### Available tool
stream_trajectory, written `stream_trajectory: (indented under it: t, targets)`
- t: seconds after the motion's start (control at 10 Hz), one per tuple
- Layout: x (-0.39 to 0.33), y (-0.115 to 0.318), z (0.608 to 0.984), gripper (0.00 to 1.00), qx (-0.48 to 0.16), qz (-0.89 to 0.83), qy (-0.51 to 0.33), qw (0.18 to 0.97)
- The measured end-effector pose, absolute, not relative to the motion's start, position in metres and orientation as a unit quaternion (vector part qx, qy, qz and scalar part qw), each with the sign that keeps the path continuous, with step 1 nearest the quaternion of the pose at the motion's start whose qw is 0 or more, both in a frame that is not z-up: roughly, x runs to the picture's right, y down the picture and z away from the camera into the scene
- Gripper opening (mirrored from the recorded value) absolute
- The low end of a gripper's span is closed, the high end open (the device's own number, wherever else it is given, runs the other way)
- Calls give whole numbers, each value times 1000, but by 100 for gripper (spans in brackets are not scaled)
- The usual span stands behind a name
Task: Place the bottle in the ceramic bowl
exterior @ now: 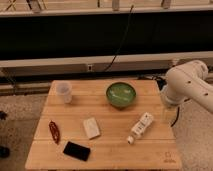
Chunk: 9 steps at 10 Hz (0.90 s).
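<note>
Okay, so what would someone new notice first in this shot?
The big white robot arm looming at the right, its open gripper hanging empty at the wooden table's right edge. Then the glossy green ceramic bowl at the table's back centre, with the white bottle lying on its side in front of it, to the right.

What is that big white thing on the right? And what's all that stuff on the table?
One camera looks down at a wooden table. The big white thing is a robot arm. Its gripper, a two-fingered hand, hangs by the table's right edge, open and holding nothing. On the table stand a see-through cup and a green bowl. Nearer lie a white bottle on its side, a flat white block, a small red thing and a flat black thing. The bottle should go in the bowl; it is not there yet.
</note>
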State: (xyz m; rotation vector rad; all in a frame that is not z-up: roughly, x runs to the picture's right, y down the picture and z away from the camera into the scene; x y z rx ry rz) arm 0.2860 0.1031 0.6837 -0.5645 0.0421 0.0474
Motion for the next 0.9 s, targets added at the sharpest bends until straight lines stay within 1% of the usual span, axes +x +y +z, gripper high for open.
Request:
stream_trajectory:
  t: [0.5, 0.9]
  targets:
    - [286, 104, 684, 80, -279, 22, 21, 960]
    - [266, 127, 696, 80, -278, -29, 25, 960]
